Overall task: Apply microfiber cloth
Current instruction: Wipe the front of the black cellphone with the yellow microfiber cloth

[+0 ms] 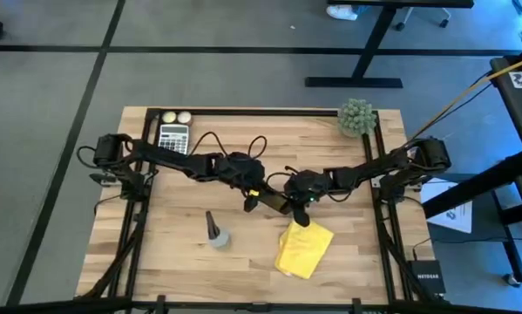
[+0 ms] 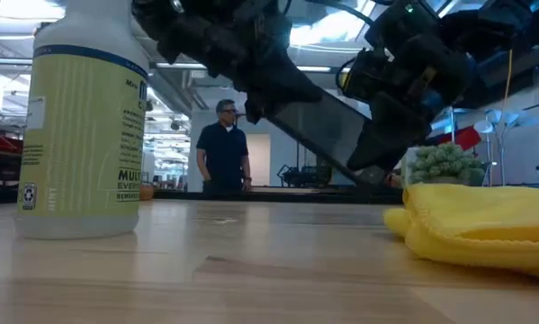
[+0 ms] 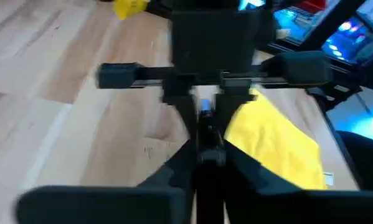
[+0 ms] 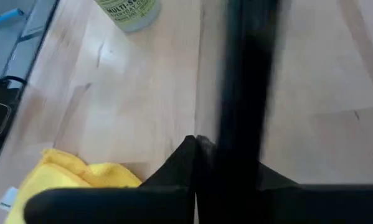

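Right hand (image 1: 302, 216) apparently holds phone (image 1: 274, 200) above microfiber cloth (image 1: 303, 248).

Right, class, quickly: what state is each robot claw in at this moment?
Left claw: shut on one end of the flat black rectangular smartphone.
Right claw: shut on the other end of that smartphone.

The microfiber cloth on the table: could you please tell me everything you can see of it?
The microfiber cloth is bright yellow, soft-looking fabric, bunched into thick rounded folds rather than spread flat, with a small white tag at one edge. It lies on the wooden table near the front edge, right of the spray bottle and apart from it. The right gripper hangs just above its far edge; whether they touch cannot be told. Nothing else touches it.
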Motion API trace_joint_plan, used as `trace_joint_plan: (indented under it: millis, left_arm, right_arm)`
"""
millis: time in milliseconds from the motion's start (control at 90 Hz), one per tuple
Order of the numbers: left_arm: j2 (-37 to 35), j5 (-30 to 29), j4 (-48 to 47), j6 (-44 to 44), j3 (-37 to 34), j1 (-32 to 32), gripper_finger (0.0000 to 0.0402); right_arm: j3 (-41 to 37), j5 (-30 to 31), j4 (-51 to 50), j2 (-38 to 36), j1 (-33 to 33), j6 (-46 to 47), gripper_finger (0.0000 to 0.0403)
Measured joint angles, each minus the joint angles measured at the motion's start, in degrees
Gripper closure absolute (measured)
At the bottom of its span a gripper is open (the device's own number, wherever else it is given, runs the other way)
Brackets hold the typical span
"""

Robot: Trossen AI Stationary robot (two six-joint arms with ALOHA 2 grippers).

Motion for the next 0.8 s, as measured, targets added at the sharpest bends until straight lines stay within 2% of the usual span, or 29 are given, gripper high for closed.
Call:
trace_joint_plan:
  millis: [156,378,533,622,678,744,800]
  left_arm:
    - [0.0,-0.3,0.4,-0.7,0.0,-0.1,0.038]
    - [0.0,-0.3,0.1,-1.1,0.0,0.0,0.038]
    - [0.0,0.1,0.1,-1.4,0.0,-0.1,0.038]
    - [0.0,0.1,0.1,-2.0,0.0,0.0,0.038]
    - [0.0,0.1,0.1,-2.2,0.0,0.0,0.038]
    - [0.0,0.1,0.1,-2.2,0.0,0.0,0.038]
    - [0.0,0.1,0.1,-2.4,0.0,0.0,0.038]
  right_arm:
    - [1.5,-0.4,-5.2,-0.7,-0.9,-0.1,0.0357]
    - [8.1,-0.8,-31.9,-6.8,-4.4,-4.8,0.0268]
    - [11.6,-1.4,-49.2,-11.7,-3.5,-1.7,0.0209]
    - [11.6,-3.1,-51.9,-14.4,0.3,4.2,0.0189]
    - [11.1,-2.1,-50.1,-15.4,4.6,7.6,0.0183]
    - [10.1,1.5,-45.6,-15.5,10.8,9.1,0.0181]
    - [8.8,7.1,-39.6,-15.0,15.9,9.0,0.0181]
